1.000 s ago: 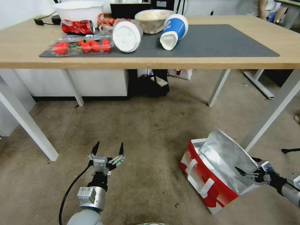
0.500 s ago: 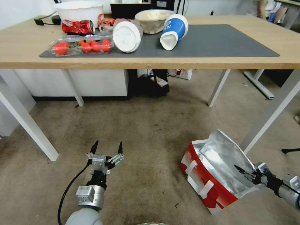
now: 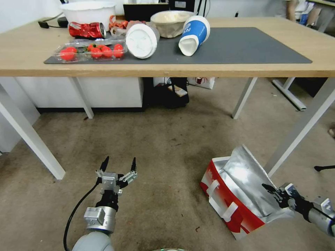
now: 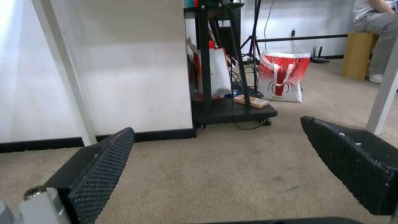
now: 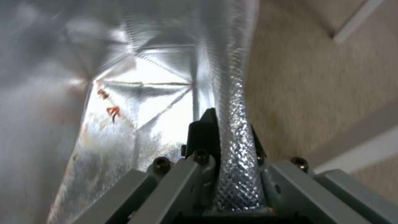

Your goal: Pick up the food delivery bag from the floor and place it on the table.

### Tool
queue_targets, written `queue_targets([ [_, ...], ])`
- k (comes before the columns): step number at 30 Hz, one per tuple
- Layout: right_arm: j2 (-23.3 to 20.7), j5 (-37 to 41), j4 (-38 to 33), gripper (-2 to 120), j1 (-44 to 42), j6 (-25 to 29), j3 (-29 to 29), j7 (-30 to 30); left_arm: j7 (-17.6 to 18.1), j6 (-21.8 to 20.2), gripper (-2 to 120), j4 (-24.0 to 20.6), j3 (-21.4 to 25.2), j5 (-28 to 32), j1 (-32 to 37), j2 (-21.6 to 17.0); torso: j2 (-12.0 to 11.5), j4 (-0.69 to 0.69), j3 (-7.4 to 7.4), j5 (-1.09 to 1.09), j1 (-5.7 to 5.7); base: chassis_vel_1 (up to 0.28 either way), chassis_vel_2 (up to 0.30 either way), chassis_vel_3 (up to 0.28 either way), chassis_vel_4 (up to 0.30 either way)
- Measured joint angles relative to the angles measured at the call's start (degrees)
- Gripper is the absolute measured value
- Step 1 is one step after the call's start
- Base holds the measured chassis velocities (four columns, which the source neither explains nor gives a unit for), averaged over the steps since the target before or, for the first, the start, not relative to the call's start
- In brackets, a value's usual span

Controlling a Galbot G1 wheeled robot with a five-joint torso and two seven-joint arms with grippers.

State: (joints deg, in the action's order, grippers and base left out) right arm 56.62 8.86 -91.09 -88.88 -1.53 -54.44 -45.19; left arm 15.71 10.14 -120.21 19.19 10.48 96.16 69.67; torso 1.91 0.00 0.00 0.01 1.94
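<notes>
Since the earlier frames, the right end effector (image 3: 275, 194) is seen shifted slightly at the same height, and the foil flap it is gripping is being pulled with it; the left end effector (image 3: 118, 164) has stayed at the same height. No writing can be read clearly: white lettering on the blue cup (image 3: 194, 35) is too small to make out, and a red lobster-like drawing is printed on a white-and-red shopping bag (image 4: 284, 76) standing beyond the surface.

The food delivery bag (image 3: 233, 197) is resting on the floor (image 3: 164, 146), just beside a white leg of the surface (image 3: 28, 59), on the robot's right. It is boxy, with a glossy red side, white rim and white strap handles, and a crinkled silver foil lining is standing up from its open top. In the right wrist view, the quilted foil edge (image 5: 236, 130) is being pinched between the black fingers, which are pressed together on it.

The left end effector is being held low above the mottled brownish carpet with its textured black pads (image 4: 99, 174) spread wide apart, holding nothing.

On the light-wood top, over a dark grey mat (image 3: 244, 45), a crushed red can (image 3: 87, 29), a clear tray of tomatoes (image 3: 90, 50) and a tipped white lidded cup (image 3: 142, 40) are lying.
</notes>
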Motion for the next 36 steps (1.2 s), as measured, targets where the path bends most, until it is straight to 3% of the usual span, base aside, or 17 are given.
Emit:
queue_targets([
  [7, -1.05, 2.90, -2.53, 0, -0.43, 0.45, -0.09, -1.32, -0.02, 0.03, 100, -0.06, 0.12, -0.05, -0.11, -0.13, 0.00, 0.01, 0.00, 0.00, 0.00, 0.000, 0.000, 0.000, 0.000],
  [14, -5.83, 10.21, -9.41, 0, -2.84, -1.54, -0.24, -4.49, -0.01, 0.03, 100, -0.28, 0.34, -0.05, -0.25, -0.39, 0.00, 0.00, 0.00, -0.01, 0.00, 0.000, 0.000, 0.000, 0.000],
  [23, -12.75, 19.71, -16.14, 0, -7.86, -8.91, -2.54, -7.69, -0.03, -0.11, 100, -1.15, 0.70, 0.37, 0.03, -0.41, 0.01, -0.01, 0.00, 0.00, 0.00, 0.000, 0.000, 0.000, 0.000],
  [27, -16.53, 25.41, -16.51, 0, -7.81, -12.82, -4.08, -13.75, -0.12, -0.32, 100, -1.66, 0.94, 0.51, 0.23, -0.43, 0.00, 0.00, 0.00, 0.00, 0.00, 0.000, 0.000, 0.000, 0.000],
  [36, -22.35, 34.29, -15.27, 0, -4.18, -18.16, -4.11, -17.62, -0.49, -0.53, 100, -2.19, 1.53, 0.55, 0.69, -0.09, 0.01, 0.01, 0.00, -0.01, 0.00, 0.000, 0.000, 0.000, 0.000],
])
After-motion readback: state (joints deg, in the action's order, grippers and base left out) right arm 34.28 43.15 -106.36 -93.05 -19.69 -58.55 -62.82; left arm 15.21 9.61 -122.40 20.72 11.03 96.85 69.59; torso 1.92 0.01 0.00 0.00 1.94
